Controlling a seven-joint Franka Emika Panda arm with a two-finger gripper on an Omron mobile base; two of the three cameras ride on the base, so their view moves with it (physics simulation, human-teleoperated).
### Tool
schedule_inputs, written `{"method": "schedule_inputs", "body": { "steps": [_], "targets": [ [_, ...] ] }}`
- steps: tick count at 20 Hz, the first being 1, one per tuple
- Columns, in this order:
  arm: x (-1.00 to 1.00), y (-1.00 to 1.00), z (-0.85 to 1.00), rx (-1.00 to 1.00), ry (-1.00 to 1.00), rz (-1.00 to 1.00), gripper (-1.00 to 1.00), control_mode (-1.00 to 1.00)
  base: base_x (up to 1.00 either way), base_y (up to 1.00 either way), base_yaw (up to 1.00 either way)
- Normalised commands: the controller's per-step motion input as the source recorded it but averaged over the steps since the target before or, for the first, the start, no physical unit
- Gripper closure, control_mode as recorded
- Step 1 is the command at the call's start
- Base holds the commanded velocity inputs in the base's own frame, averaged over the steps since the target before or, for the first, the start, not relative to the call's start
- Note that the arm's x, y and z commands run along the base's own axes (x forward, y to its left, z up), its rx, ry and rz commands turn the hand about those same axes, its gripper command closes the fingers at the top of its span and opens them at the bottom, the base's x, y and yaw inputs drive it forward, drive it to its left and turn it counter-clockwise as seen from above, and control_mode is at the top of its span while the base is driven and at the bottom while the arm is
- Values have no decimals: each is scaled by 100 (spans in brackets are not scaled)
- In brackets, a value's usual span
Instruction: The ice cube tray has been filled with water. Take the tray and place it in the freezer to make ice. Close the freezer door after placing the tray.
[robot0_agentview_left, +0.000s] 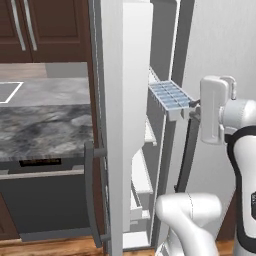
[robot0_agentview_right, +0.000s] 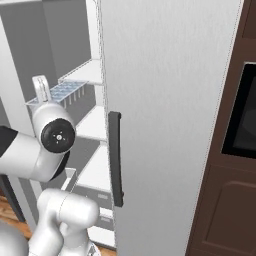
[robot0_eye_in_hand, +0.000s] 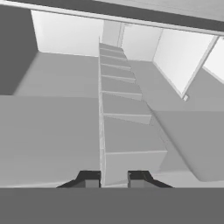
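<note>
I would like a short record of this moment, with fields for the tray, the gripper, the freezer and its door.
tray: ice cube tray held roughly level at the freezer opening, water showing pale blue in its cells
gripper: gripper shut on the tray's near edge
freezer: freezer open, white shelves visible
door: freezer door swung open

Ice cube tray (robot0_agentview_left: 170, 95) level inside open freezer (robot0_agentview_left: 165, 60)
</note>
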Motion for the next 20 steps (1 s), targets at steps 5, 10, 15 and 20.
{"method": "schedule_inputs", "body": {
  "steps": [5, 10, 15, 20],
  "targets": [
    [30, 16, 0, 0, 0, 0, 100, -100, 0, 0, 0],
    [28, 12, 0, 0, 0, 0, 100, -100, 0, 0, 0],
    [26, 0, 1, 0, 0, 0, 100, -100, 0, 0, 0],
    [28, 0, 3, 0, 0, -1, 100, -100, 0, 0, 0]
  ]
}}
